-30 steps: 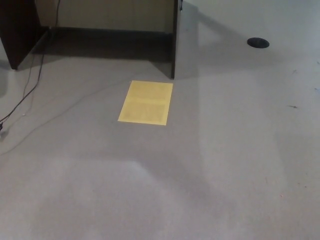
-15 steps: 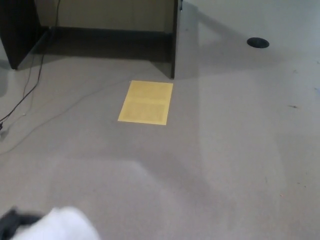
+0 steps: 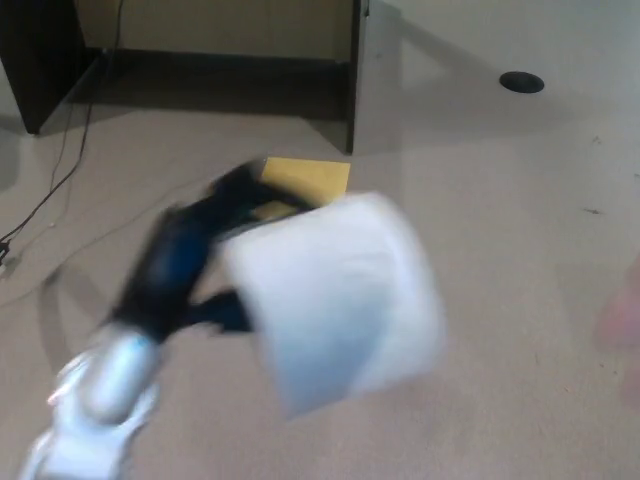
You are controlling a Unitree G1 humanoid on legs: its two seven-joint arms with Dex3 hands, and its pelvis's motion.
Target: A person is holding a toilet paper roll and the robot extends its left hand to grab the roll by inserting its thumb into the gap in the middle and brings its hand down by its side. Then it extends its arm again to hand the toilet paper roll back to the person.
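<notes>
My left hand has come up from the lower left, black and blurred by motion, on a silver forearm. It is shut on the white toilet paper roll, which fills the middle of the head view; the roll hides the thumb. A blurred pinkish shape at the right edge looks like a person's hand, apart from the roll. My right hand does not show.
A yellow sheet lies on the grey floor behind the roll. A dark desk with a panel leg stands at the back, cables trail at the left, and a black disc lies far right.
My left hand has swung up from the bottom left corner into the middle of the picture with the roll. A blurred person's hand has appeared at the right edge.
</notes>
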